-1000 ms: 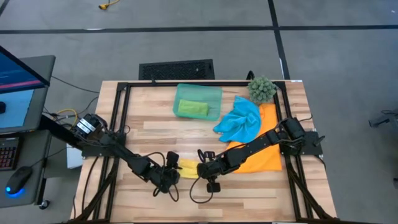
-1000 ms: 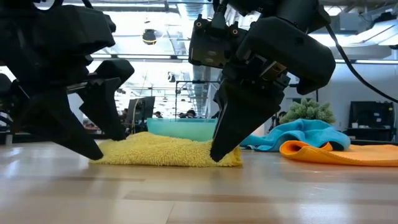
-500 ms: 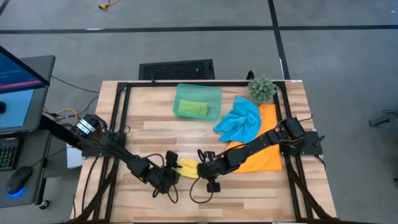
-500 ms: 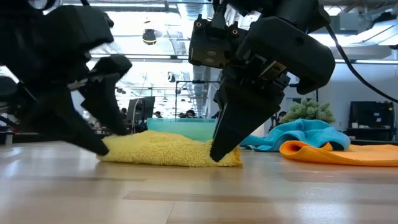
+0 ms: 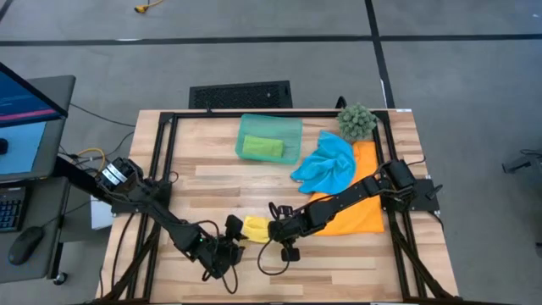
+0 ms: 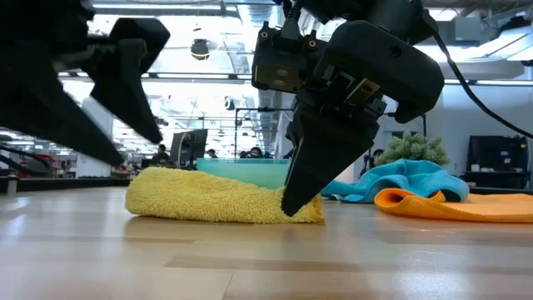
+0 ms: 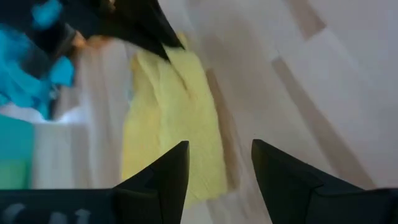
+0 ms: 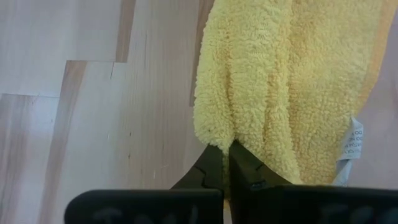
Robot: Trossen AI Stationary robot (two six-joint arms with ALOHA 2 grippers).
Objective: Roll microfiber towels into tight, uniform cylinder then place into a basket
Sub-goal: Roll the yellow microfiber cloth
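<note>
step: rolling the yellow towel (image 5: 256,228) into a cylinder; my read is the roll is loose and only partly formed, not basket-ready yet
right gripper (image 6: 290,204): jaws pinched shut on the right end of the yellow towel, tips down at the table; you have that end anchored
left gripper (image 5: 222,252): fingers spread, holding nothing, lifted clear of the tabletop just beside the towel's left end
yellow towel position: near the front edge of the wooden table (image 5: 339,263), between the two grippers; low view shows a flattish lump thicker on the left, thin under the right pinch
advice 1: bring the left gripper down on the free left end before you turn anything, else the cloth likely twists round the single pinch
advice 2: keep both ends level while rolling; uneven thickness now suggests a cone, not a cylinder
advice 3: hold tension along the roll axis, microfiber looks springy and will probably unwind if you let go early
tag: right wrist view shows a white label (image 8: 351,151) at the towel's edge; tuck it inside if you can
basket (image 5: 290,126): at the table's far side, green towel (image 5: 262,147) already in it, room beside it by the look
queue: blue towel (image 5: 327,164) and orange towel (image 5: 360,214) still loose, lying right of the basket, blue on top of orange
clutter: spiky plant ball (image 5: 356,121) at the far right corner, mind it on the carry path
</note>
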